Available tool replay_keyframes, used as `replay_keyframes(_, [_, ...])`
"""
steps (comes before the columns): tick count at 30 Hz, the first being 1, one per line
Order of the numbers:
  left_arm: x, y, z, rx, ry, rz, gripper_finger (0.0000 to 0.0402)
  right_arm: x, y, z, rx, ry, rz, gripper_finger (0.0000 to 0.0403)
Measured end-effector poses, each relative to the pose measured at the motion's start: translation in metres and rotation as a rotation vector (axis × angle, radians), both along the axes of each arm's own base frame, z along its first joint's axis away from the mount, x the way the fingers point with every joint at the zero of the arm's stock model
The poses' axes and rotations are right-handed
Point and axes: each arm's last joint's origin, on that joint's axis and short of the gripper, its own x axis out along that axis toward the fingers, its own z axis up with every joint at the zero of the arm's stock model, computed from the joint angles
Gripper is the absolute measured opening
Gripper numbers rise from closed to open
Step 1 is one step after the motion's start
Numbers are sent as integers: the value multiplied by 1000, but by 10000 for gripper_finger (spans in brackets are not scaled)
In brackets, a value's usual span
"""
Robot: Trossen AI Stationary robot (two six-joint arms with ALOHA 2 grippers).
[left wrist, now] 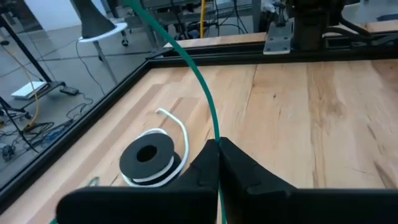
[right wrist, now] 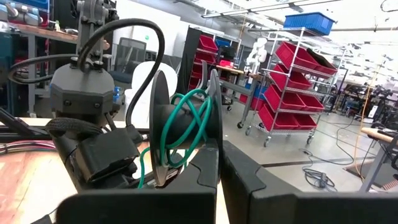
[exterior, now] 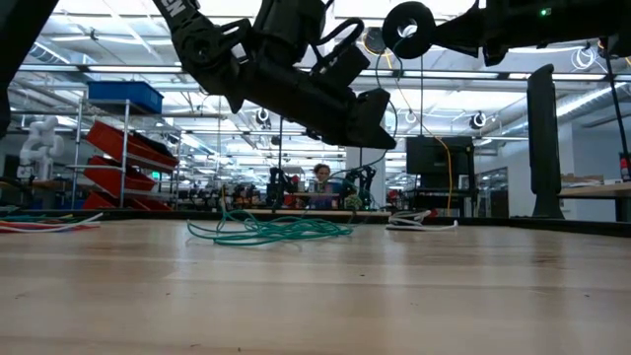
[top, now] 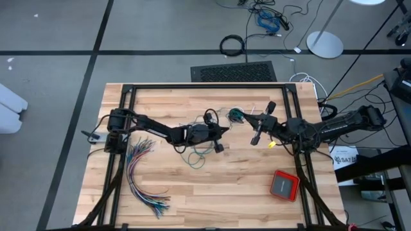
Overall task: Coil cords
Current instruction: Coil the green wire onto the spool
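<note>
teal cord pinched and being fed onto a spool

the winding is best done with steady, light tension: slack should be let through evenly so the turns land between the spool's flanges instead of slipping over an edge, and the loose loops on the table shouldn't be dragged into a knot.

the left gripper (left wrist: 217, 152) is closed tight on the teal-green cord (left wrist: 202, 87), which runs out from between its fingertips and up away from the table. the rest of that cord is seen as a loose tangle lying on the wood (exterior: 271, 229) below and just beside the raised gripper.

the right gripper (right wrist: 217, 163) is clamped shut on a black spool (right wrist: 186, 124), held off the table near the middle, with a few teal turns already wrapped round its core. the two grippers are near each other but apart.

a second spool (left wrist: 148, 160), with white cord on it and a white tail curling out, is lying flat on the table close ahead of the left gripper, untouched.
</note>
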Motion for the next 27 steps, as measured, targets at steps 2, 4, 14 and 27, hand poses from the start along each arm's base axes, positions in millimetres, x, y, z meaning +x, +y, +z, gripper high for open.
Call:
replay_keyframes(2, [1,0,1,1,3,-2,3,1,0,-2,-1,9,0,0])
replay_keyframes(4, [2,0,3,2,-4,-14,2,4,0,-3,-1,13,-1,0])
replay_keyframes(14, [10,12,11,26,65,-8,1,19,3,-11,4,-22,10,0])
replay_keyframes(27, [13,11,15,-31,38,-65,0,39,-8,-23,44,-118,-24,0])
